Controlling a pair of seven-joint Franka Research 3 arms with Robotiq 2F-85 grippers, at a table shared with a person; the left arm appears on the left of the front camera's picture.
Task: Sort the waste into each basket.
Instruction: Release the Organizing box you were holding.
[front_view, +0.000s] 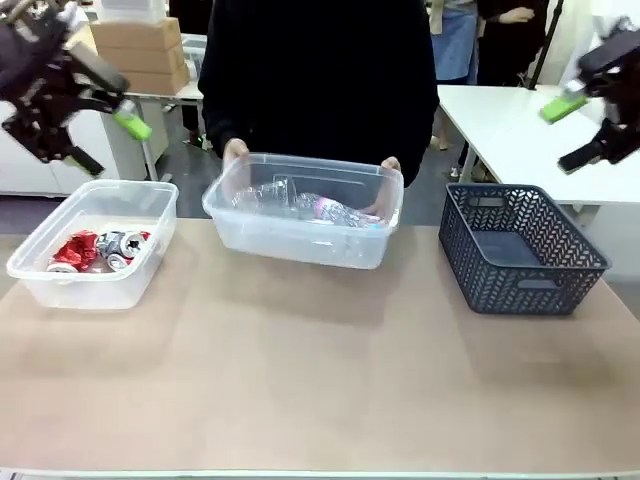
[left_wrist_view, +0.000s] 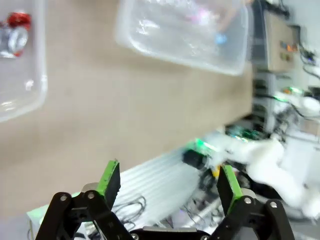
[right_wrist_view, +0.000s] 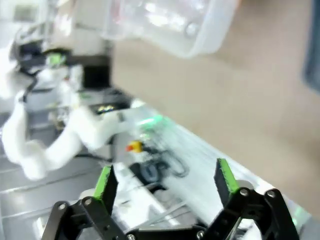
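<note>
Crushed red-and-silver cans lie in the clear tub at the left. A person's hands hold a second clear tub at the far middle, tilted slightly, with clear plastic bottles inside. My left gripper hangs open and empty high above the left tub. High over the table's right end, my right gripper is also open and empty. The left wrist view shows the open left gripper, a can and the bottle tub. The right gripper stands open to the right of the bottle tub.
A dark blue-grey lattice basket stands at the right of the brown table. A white table stands behind it. Cardboard boxes sit at the back left.
</note>
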